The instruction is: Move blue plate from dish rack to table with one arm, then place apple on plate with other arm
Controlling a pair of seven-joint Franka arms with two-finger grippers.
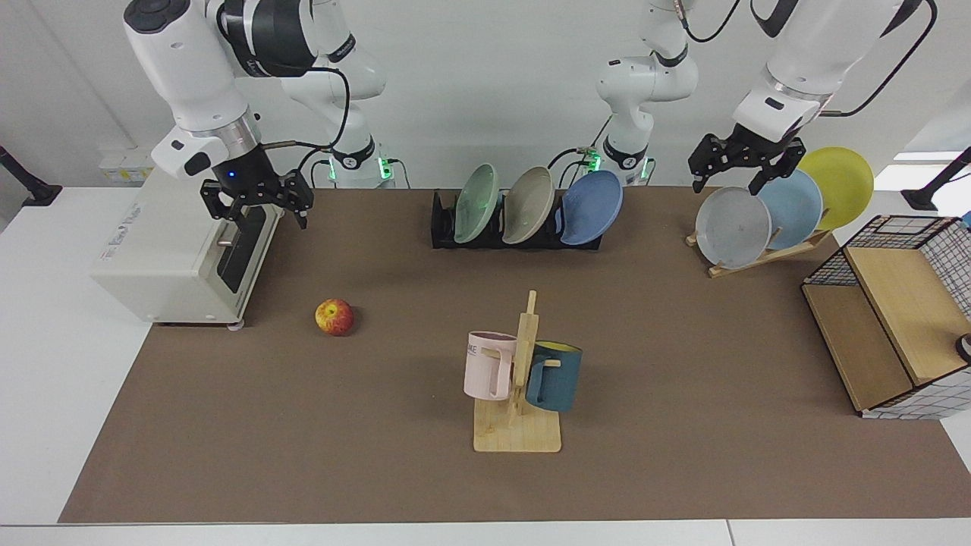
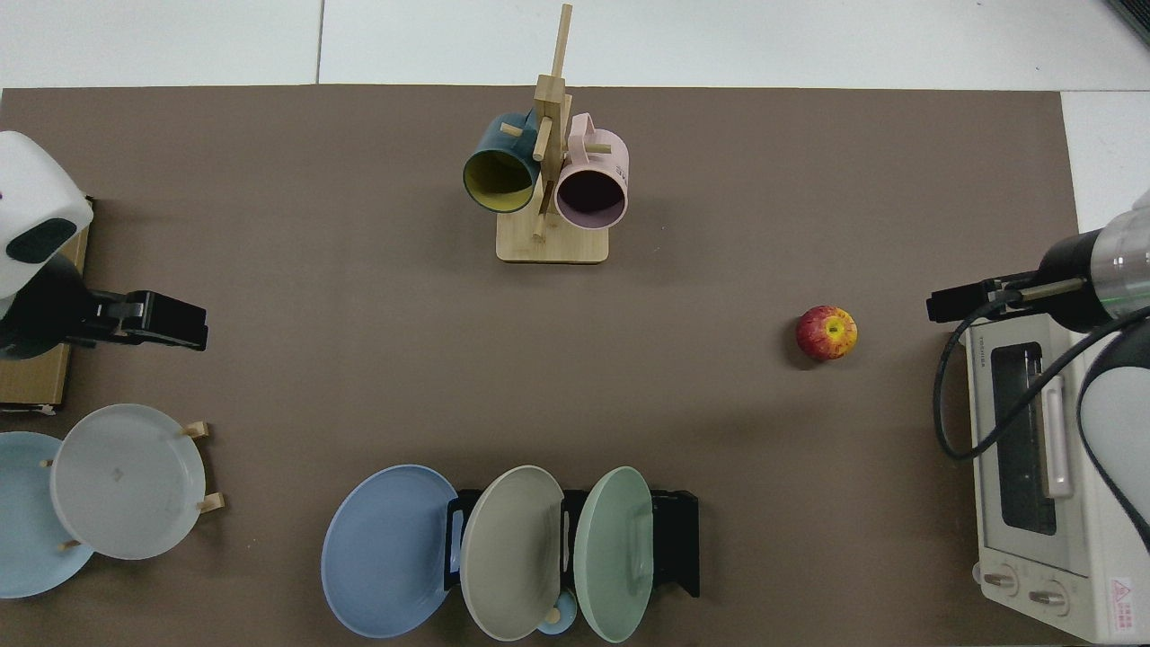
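Observation:
The blue plate point(image 1: 592, 206) point(image 2: 388, 550) stands on edge in the end slot of the black dish rack point(image 1: 444, 226) point(image 2: 676, 539) at the back of the brown-matted table point(image 1: 683, 394) point(image 2: 314, 270). The apple point(image 1: 334, 316) point(image 2: 827, 332), red with yellow patches, lies on the mat, apart from everything. My right gripper point(image 1: 262, 214) point(image 2: 954, 301) hangs open above the toaster oven's front, up and to the left of the apple in the facing view. My left gripper point(image 1: 730, 179) point(image 2: 172, 322) hovers open in front of the wooden plate stand, holding nothing.
A green plate point(image 1: 476, 203) and a beige plate point(image 1: 529, 205) share the rack. A wooden stand point(image 1: 766, 254) holds grey, pale blue and yellow plates. The toaster oven point(image 1: 178, 262), a mug tree point(image 1: 520, 379) with two mugs and a wire-and-wood shelf point(image 1: 887, 326) also stand on the table.

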